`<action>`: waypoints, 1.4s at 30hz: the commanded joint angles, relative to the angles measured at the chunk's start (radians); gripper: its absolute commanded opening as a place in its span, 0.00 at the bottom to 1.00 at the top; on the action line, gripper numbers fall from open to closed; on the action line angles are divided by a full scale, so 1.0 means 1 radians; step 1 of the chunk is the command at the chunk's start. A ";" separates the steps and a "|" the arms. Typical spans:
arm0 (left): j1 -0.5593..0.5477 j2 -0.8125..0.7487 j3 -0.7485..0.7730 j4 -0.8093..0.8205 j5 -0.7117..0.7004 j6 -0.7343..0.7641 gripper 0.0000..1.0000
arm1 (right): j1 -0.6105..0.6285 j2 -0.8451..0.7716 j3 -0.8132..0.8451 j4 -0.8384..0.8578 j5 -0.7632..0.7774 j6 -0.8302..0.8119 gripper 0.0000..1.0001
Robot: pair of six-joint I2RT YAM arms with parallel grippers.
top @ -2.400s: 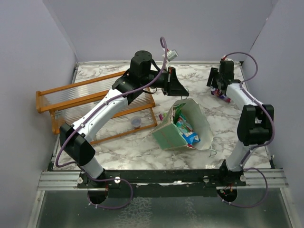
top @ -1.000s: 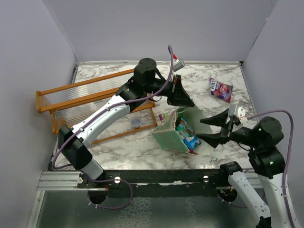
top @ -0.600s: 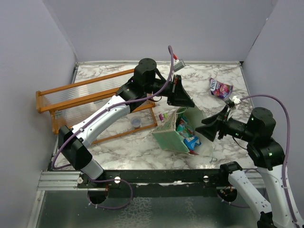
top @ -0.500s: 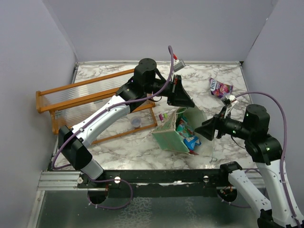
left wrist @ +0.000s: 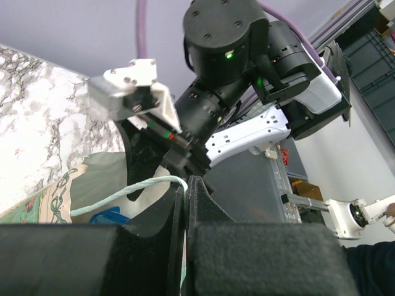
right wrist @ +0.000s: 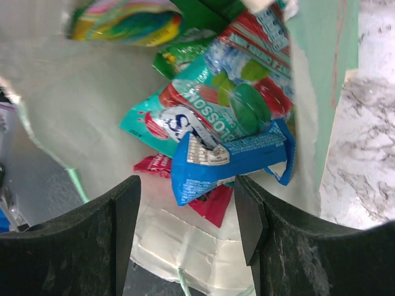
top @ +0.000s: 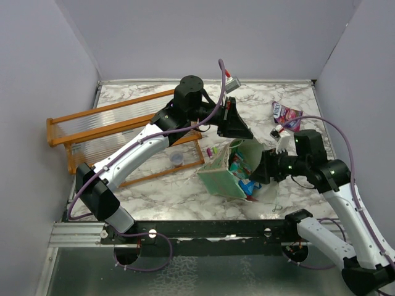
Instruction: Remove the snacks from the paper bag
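Now: left pincer [left wrist: 187,185] clamped on the string handle [left wrist: 123,192] of the paper bag [top: 218,176]; right pincer [right wrist: 185,197] parted, empty, at the bag's mouth over a blue packet [right wrist: 234,157]. Purple packet [top: 286,115] lies beyond the bag.

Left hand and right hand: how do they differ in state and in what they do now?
The left hand is shut; the right hand is open. The left hand pinches the string handle of the paper bag; the right hand holds nothing. The left hand is at the bag's rim; the right hand points into its mouth, toward the blue packet. Both are at the bag.
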 commanded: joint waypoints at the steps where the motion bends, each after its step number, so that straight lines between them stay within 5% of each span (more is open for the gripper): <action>1: -0.008 -0.018 0.007 0.072 -0.005 0.002 0.00 | 0.064 0.054 0.024 -0.054 0.147 0.010 0.63; 23: -0.011 -0.025 -0.004 0.079 0.000 0.000 0.00 | 0.504 0.176 -0.047 -0.010 0.605 0.344 0.56; 25: -0.010 -0.032 -0.007 0.075 -0.002 0.004 0.00 | 0.512 0.176 -0.059 0.018 0.597 0.344 0.51; 28: -0.011 -0.038 -0.005 0.056 -0.003 0.014 0.00 | 0.516 0.155 -0.057 0.042 0.632 0.346 0.27; 31: -0.010 -0.043 -0.006 0.045 -0.006 0.021 0.00 | 0.517 0.139 -0.040 0.035 0.674 0.340 0.14; 42: -0.010 -0.042 -0.027 0.051 -0.026 0.019 0.00 | 0.517 -0.005 0.004 0.111 0.561 0.295 0.07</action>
